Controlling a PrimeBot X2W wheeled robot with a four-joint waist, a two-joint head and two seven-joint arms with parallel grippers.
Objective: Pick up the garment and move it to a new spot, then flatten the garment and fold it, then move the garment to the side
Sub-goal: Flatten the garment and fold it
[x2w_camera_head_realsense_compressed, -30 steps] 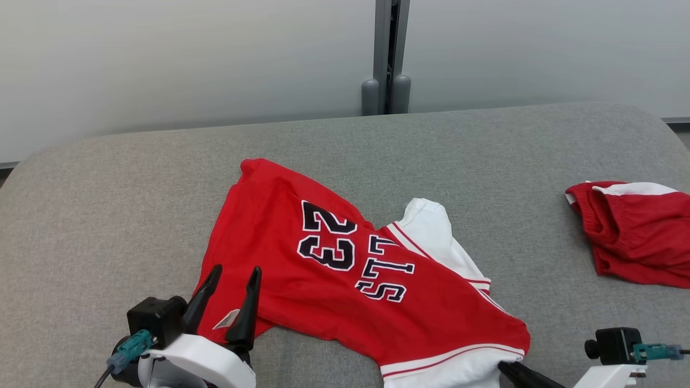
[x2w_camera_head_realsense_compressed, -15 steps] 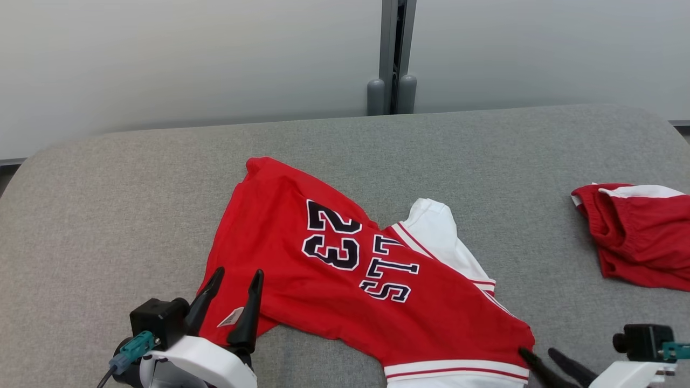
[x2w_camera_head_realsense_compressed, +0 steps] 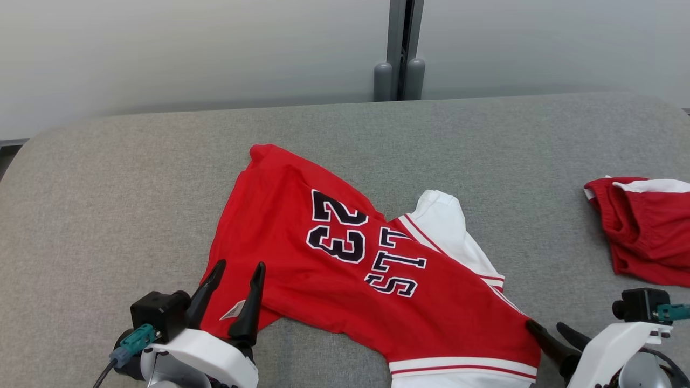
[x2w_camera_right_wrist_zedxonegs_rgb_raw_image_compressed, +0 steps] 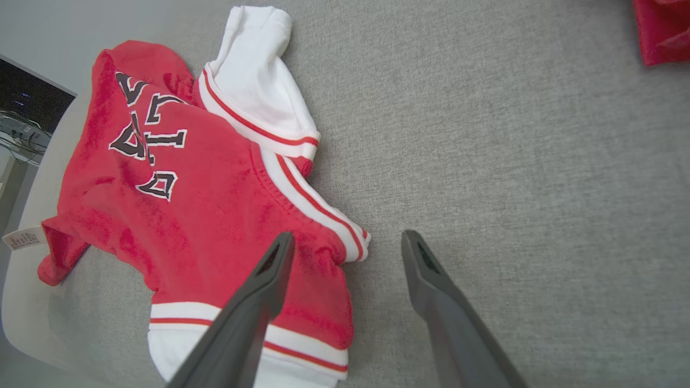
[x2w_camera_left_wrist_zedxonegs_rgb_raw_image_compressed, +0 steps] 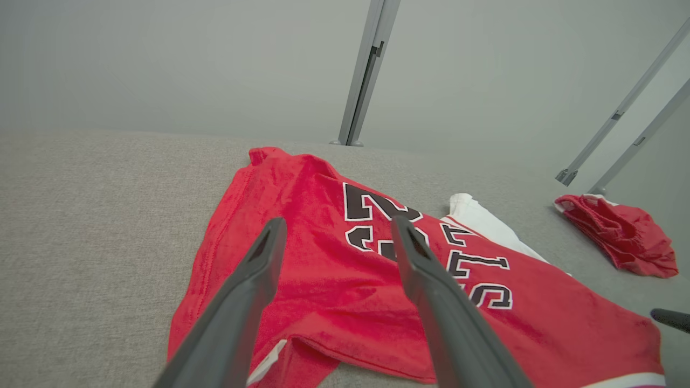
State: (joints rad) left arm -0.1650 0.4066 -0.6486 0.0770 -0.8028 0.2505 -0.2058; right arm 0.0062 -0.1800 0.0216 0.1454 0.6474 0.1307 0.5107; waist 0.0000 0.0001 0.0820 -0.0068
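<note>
Left gripper (x2w_camera_head_realsense_compressed: 241, 265): dark fingers spread wide, holding nothing, poised over the garment's near left corner (a small white tag lies between them).
Right gripper (x2w_camera_head_realsense_compressed: 545, 325): also wide open and empty, at the garment's near right edge; one finger is over the striped hem, the other over bare surface.
Garment: red fleece jersey (x2w_camera_head_realsense_compressed: 334, 269) with black "23", lying rumpled mid-surface, one white sleeve poking out.
Surface: grey fabric-covered table (x2w_camera_head_realsense_compressed: 135, 188).
Far right: crumpled red-and-white cloth (x2w_camera_head_realsense_compressed: 647, 231), well apart.
Behind: pale wall (x2w_camera_head_realsense_compressed: 215, 54).
</note>
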